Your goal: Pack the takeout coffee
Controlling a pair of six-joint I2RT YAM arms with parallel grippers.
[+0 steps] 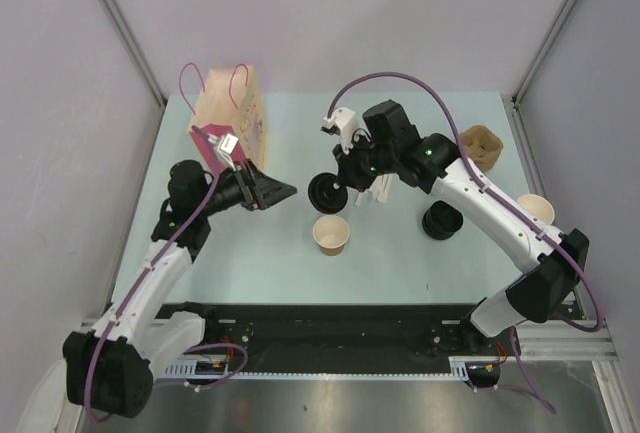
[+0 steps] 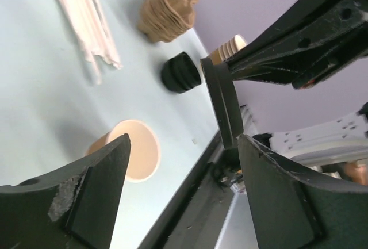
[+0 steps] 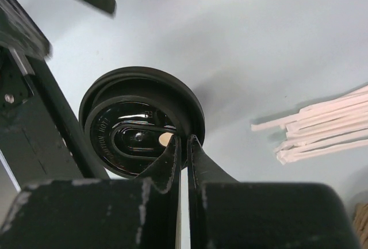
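The right gripper is clenched on the rim of the black lid and holds it face up over the middle of the tabletop; the left gripper is released, jaws wide, nothing between them, just beside this lid; the paper cup stands upright and uncovered, a little toward the near edge; a paper bag stands at the far left corner.

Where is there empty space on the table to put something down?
The near strip between the open cup and the black base rail is bare; so is the far patch between the paper bag and the right arm. The middle is crowded: left gripper, right gripper pinching the black lid, sticks.
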